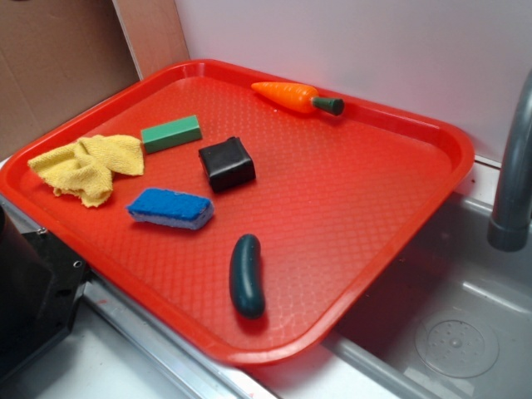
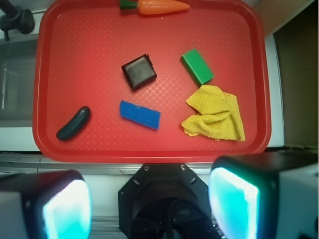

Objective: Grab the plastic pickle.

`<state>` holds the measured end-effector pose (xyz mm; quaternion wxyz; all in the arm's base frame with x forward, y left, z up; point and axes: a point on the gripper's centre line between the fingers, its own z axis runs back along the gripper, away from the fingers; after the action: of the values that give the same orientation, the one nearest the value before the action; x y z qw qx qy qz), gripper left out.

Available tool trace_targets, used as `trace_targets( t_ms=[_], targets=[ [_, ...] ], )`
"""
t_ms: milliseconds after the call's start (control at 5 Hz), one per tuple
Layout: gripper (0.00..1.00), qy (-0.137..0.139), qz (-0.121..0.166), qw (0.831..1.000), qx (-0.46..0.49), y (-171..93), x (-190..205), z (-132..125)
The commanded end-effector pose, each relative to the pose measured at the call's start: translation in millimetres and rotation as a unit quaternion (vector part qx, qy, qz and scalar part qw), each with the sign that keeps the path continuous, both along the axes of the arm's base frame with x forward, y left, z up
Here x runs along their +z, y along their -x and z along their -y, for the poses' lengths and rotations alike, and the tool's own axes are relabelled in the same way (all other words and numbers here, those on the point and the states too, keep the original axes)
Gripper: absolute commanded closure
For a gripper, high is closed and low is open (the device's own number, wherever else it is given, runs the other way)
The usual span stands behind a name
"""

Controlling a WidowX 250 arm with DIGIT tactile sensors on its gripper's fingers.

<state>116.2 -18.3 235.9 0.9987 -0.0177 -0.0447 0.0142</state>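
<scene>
The plastic pickle point(image 1: 247, 275) is dark green and sausage-shaped. It lies on the red tray point(image 1: 357, 208) near its front edge. In the wrist view the pickle point(image 2: 74, 123) lies at the tray's point(image 2: 89, 55) lower left. My gripper point(image 2: 149, 204) is open and empty. Its two pale pads stand far apart, high above the robot base and short of the tray. Only the robot's black base point(image 1: 33, 283) shows in the exterior view, at the left edge; the gripper is out of that view.
On the tray lie a blue sponge point(image 1: 170, 208), a black block point(image 1: 227, 163), a light green block point(image 1: 171, 134), a yellow cloth point(image 1: 87, 166) and an orange carrot point(image 1: 295, 96). A grey sink point(image 1: 449, 332) with a tap point(image 1: 511, 166) is to the right.
</scene>
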Motion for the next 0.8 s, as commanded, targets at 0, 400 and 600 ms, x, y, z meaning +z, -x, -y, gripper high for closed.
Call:
trace_targets(
  t_ms=[0, 400, 600],
  targets=[
    [0.00, 0.000, 0.000, 1.000, 0.000, 0, 0, 0],
    [0.00, 0.035, -0.006, 0.995, 0.091, -19, -23, 23],
    [0.00, 0.045, -0.009, 0.986, 0.159, -31, -46, 46]
  ],
)
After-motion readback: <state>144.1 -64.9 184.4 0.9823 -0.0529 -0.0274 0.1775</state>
